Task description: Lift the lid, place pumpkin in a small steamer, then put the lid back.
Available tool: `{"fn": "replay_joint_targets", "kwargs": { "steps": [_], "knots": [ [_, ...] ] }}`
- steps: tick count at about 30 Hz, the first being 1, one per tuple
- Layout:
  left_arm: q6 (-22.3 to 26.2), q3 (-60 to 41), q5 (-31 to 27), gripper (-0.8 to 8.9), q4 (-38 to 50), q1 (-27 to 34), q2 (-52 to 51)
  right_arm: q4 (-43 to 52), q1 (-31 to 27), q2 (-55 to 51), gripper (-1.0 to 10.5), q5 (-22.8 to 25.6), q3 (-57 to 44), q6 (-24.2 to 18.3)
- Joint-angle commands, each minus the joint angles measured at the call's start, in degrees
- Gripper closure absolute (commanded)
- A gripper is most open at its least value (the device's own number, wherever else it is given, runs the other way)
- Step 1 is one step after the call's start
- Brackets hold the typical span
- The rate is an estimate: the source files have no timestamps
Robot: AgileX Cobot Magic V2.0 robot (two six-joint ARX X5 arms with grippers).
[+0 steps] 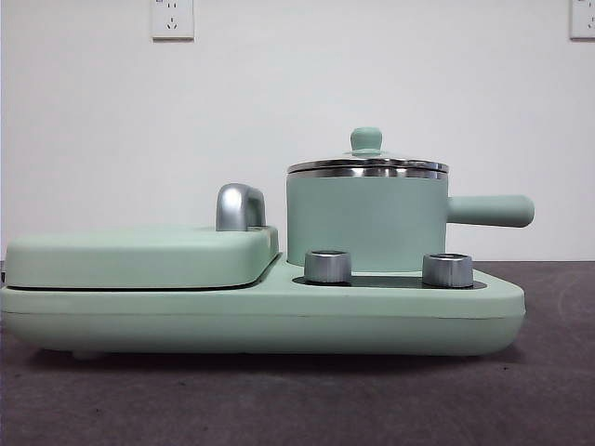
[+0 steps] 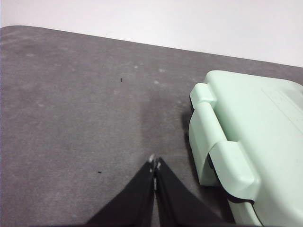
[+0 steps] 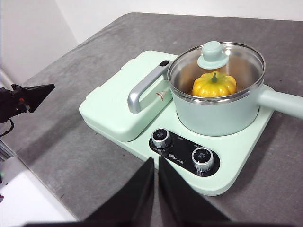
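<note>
You have the pumpkin [image 3: 214, 84] already sitting inside the small steamer [image 3: 218, 111], its yellow-orange ribs and green stem plain to see through the glass from the right wrist view. The lid [image 3: 215, 59] rests flat on the steamer's steel rim, its mint-green knob [image 1: 366, 139] standing upright on top in the front view, where the pumpkin itself is hidden by the pot wall. The steamer stands on the right part of the green cooker base [image 1: 279, 321], behind its two silver knobs [image 1: 327, 267], with the straight handle [image 1: 490, 210] pointing out to the side. Beside it lies the flat hinged cover [image 1: 139, 255] with its chrome handle [image 1: 239, 206]. Your right gripper [image 3: 155, 163] hangs over the desk [image 3: 71, 156] just short of the knob side of the base, its jaws pressed together with nothing between them. Your left gripper [image 2: 154, 164] is over bare desk beside the hinge end of the cover, well clear of the steamer, its jaws likewise closed and holding nothing; it also shows as a dark tip at the edge of the right wrist view.
</note>
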Motion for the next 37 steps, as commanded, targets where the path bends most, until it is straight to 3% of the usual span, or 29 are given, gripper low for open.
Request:
{"fn": "replay_joint_targets", "kwargs": {
  "steps": [1, 25, 27, 31, 37],
  "knots": [
    [0.5, -1.5, -0.2, 8.08, 0.5, 0.0, -0.1, 0.6, 0.5, 0.1, 9.3, 0.0, 0.4, 0.5],
    [0.5, -1.5, -0.2, 8.08, 0.7, 0.0, -0.1, 1.4, 0.3, -0.1, 9.3, 0.1, 0.0, 0.5],
    [0.5, -1.5, -0.2, 8.08, 0.7, 0.0, -0.1, 2.7, -3.1, -1.4, 9.3, -0.4, -1.2, 0.5],
    [0.5, -1.5, -0.2, 8.08, 0.7, 0.0, -0.1, 13.4, -15.0, -3.9, 9.3, -6.3, -8.9, 0.1],
    [0.5, -1.5, -0.2, 8.08, 0.7, 0.0, -0.1, 31.6, -30.8, -12.4, 9.3, -5.7, -27.7, -0.6]
  ]
}}
